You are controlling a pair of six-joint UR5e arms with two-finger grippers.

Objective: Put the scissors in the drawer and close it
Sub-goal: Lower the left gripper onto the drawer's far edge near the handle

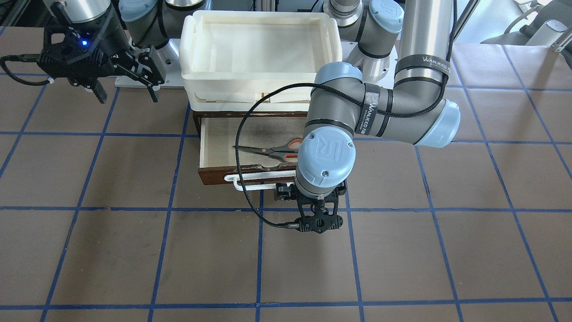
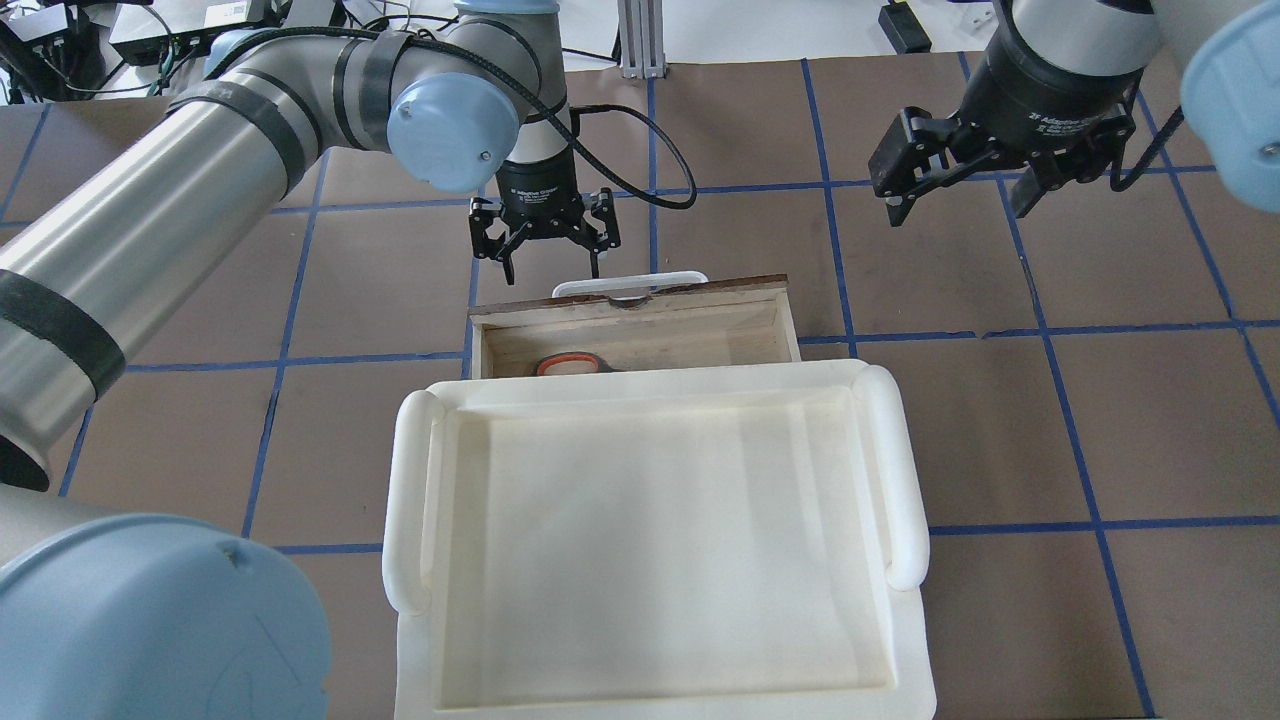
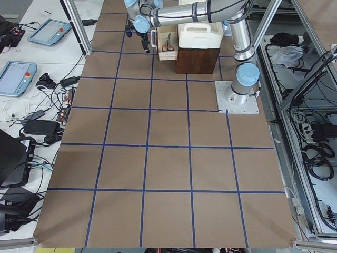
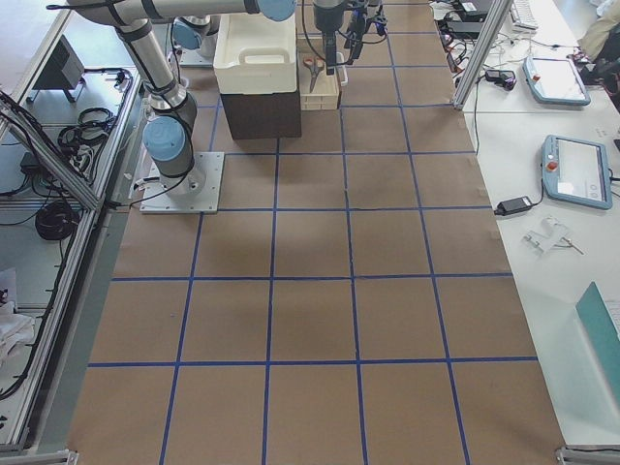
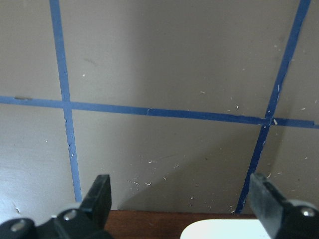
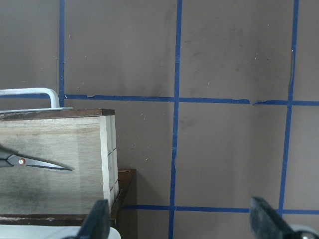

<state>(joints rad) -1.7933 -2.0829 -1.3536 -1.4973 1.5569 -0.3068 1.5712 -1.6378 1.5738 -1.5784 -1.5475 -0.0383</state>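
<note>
Right by my base, the white tray [image 2: 408,500] sits on top of the dark cabinet [image 4: 260,114]. Just beyond it the drawer [image 1: 215,147] stands pulled out. The scissors [image 1: 268,151] lie flat on its pale floor, blades together and pointing toward my right side. Past the drawer's brown front, my left gripper [image 2: 551,272] hangs over the white bar handle [image 1: 250,184], jaws spread and holding nothing. My right gripper [image 2: 960,208] hovers well off to the drawer's right above the table [image 1: 134,250], jaws likewise spread and empty.

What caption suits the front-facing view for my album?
Scissors lie in the open drawer; the open left gripper hovers beside its handle.
</note>
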